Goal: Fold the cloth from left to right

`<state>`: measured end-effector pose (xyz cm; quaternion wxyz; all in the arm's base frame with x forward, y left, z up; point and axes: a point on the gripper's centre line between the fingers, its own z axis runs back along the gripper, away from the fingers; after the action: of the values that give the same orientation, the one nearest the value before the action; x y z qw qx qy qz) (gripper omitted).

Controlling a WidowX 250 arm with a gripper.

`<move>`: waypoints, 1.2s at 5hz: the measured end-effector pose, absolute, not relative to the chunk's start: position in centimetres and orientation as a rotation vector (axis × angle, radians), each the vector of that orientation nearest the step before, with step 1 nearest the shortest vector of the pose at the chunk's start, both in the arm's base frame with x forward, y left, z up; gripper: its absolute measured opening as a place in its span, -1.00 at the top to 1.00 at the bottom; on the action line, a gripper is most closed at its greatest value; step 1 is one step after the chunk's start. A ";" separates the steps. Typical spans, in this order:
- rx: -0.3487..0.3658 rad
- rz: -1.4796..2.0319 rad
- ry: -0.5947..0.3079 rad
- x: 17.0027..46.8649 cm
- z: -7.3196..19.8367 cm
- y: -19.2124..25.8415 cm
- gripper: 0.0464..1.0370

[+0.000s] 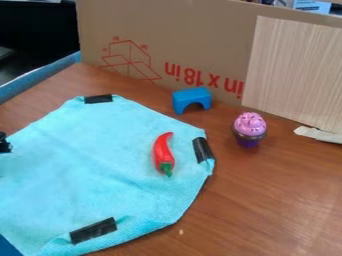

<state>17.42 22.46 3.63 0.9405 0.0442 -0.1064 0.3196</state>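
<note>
At the left edge, a small black part of the gripper shows over the cloth's left side; the rest of it is cut off by the edge of the view. The light blue cloth lies spread out across the left half of the table, with a few wrinkles near its lower edge. Black tape is at its top, with more strips at its right side and bottom. A red toy pepper with a green stem rests on the cloth's right part.
A blue arch block stands behind the cloth, and a pink and purple toy cupcake is to its right. Cardboard walls off the back, with a pale wood-grain panel at right. A torn white scrap lies near the panel.
</note>
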 end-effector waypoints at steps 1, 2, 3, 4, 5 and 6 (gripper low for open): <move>0.061 0.651 -0.211 17.5 3.8 22.2 0.77; 0.018 0.671 -0.206 17.7 4.7 21.4 0.95; -0.024 0.688 -0.195 19.1 5.9 19.5 0.97; -0.036 0.706 -0.185 21.1 6.8 16.7 0.97; -0.006 0.731 -0.176 23.7 6.8 13.2 0.98; -0.019 0.757 -0.140 26.3 6.3 10.5 0.98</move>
<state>26.35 10.49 6.27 0.9267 -0.0090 -0.0684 0.3693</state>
